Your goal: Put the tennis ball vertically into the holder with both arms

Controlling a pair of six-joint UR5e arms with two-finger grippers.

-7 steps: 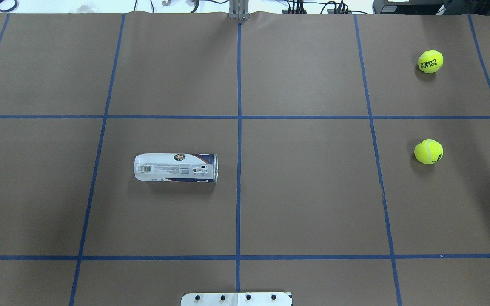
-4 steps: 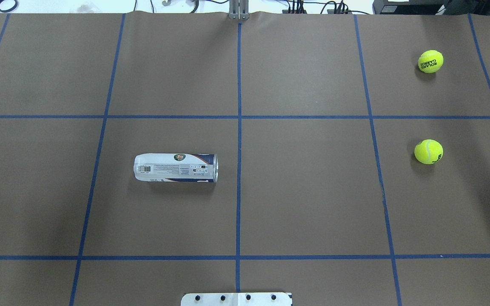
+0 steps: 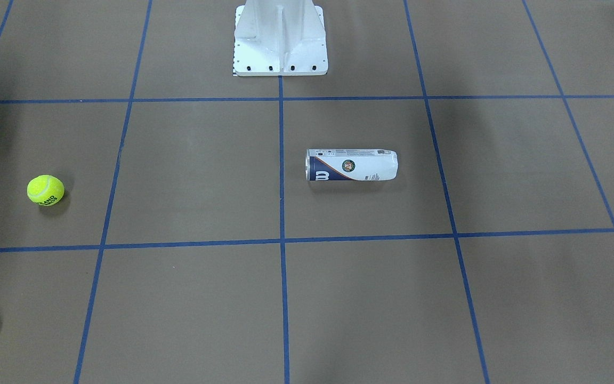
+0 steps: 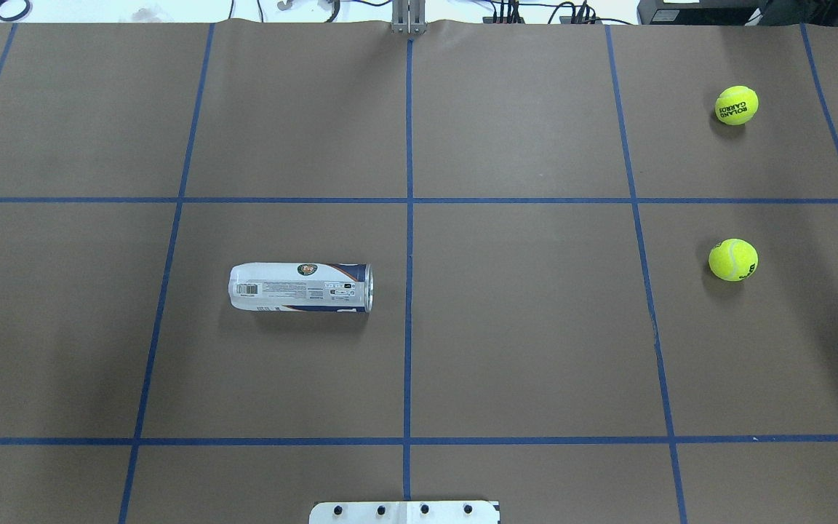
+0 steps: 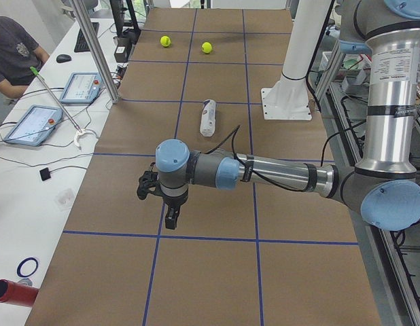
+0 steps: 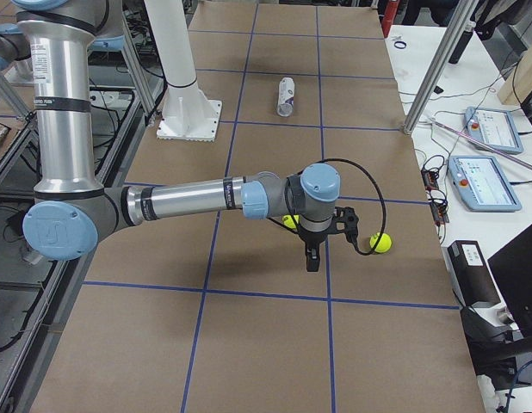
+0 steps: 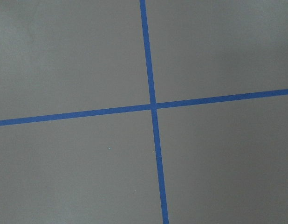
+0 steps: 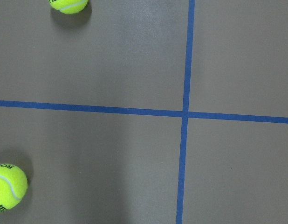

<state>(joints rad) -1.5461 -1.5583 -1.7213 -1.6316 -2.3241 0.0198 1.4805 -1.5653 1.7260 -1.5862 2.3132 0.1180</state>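
The holder (image 4: 301, 287), a clear can with a white and navy label, lies on its side left of the table's centre line, with its metal-rimmed mouth toward the centre. It also shows in the front view (image 3: 352, 165) and the left side view (image 5: 208, 117). Two yellow tennis balls (image 4: 736, 105) (image 4: 732, 260) rest at the far right, and both show at the left edge of the right wrist view (image 8: 9, 186). My left gripper (image 5: 170, 219) hangs over bare table at the left end. My right gripper (image 6: 312, 258) hangs near the balls. I cannot tell whether either is open or shut.
The white pedestal base (image 3: 280, 37) stands at the robot's side of the table. Blue tape lines (image 7: 152, 106) cross the brown table cover. An operator (image 5: 13, 47) and tablets (image 5: 35, 124) sit beside the far table edge.
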